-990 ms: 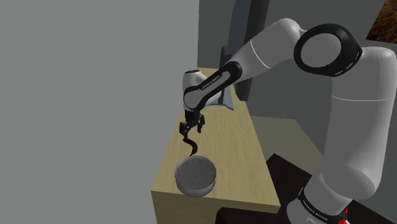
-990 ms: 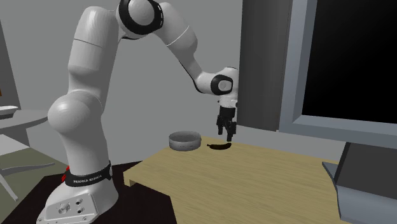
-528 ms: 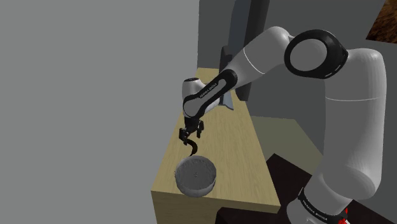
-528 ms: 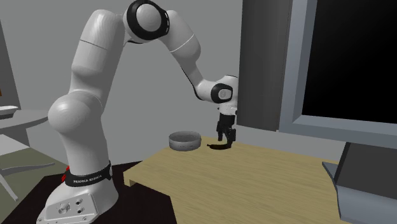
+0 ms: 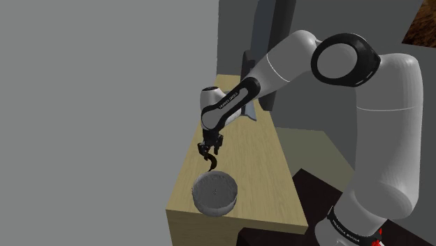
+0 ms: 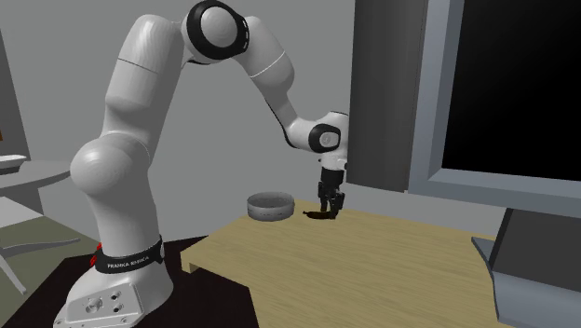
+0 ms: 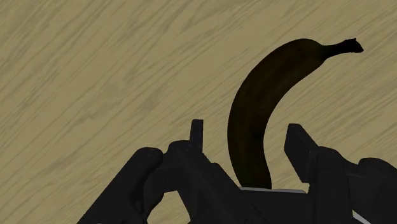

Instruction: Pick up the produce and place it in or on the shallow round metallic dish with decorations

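A dark, nearly black banana [image 7: 254, 121] lies on the pale wooden table [image 5: 248, 157]. My gripper [image 7: 247, 127] is down over it, one finger on each side of its thick end, with a narrow gap to each finger. In the shoulder view the gripper [image 5: 209, 148] points down at the banana [image 5: 210, 165], whose curve runs toward the round grey dish [image 5: 215, 193] at the table's near end. In the second exterior view the gripper [image 6: 328, 207] sits low on the banana [image 6: 315, 215], just right of the dish [image 6: 269, 205].
A large dark screen [image 6: 512, 84] on a grey base [image 6: 531, 270] stands at the table's other end, also seen as a grey foot [image 5: 249, 112]. A grey wall runs close along the table's side. The arm's stand [image 6: 112, 298] sits beside the table.
The arm came down onto the banana. The fingers have drawn in from wide apart to close on both sides of it. Banana and dish have not moved.
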`<control>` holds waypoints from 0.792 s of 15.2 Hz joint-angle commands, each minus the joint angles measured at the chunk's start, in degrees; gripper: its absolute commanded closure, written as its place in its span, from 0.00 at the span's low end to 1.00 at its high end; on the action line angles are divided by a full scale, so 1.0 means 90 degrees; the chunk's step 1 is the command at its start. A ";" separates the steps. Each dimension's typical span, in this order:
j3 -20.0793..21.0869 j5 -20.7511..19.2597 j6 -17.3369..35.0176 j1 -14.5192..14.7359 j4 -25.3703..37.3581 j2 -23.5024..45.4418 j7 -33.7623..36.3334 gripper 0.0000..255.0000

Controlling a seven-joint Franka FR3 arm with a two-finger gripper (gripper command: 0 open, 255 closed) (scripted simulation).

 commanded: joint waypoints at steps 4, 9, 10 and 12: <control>0.0000 0.0000 0.0000 0.0000 0.0000 0.0000 0.0000 1.00; 0.0000 0.0000 0.0001 0.0000 0.0000 0.0001 0.0000 1.00; 0.0006 0.0011 -0.0067 -0.0005 0.0005 -0.0063 -0.0006 1.00; 0.0019 0.0034 -0.0205 -0.0015 0.0020 -0.0187 -0.0017 1.00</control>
